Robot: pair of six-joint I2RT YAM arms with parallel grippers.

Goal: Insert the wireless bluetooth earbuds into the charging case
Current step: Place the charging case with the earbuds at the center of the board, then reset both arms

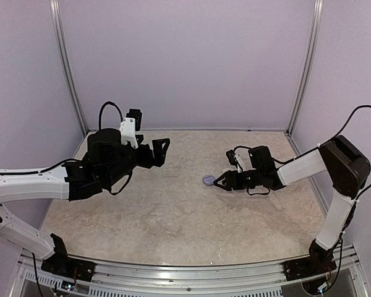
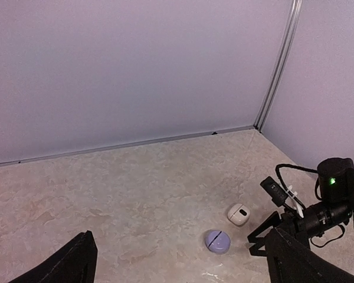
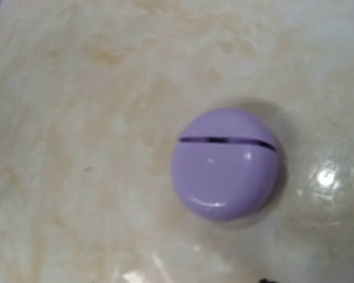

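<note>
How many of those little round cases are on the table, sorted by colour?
Lilac-purple charging case: 1
White charging case: 1
Total: 2

One lilac case (image 2: 217,241), one white case (image 2: 238,214)

Marbled beige desk (image 1: 173,210), round lilac case (image 1: 208,180) lying closed near its middle, small white case (image 2: 238,214) just beside it, not touching.
</note>
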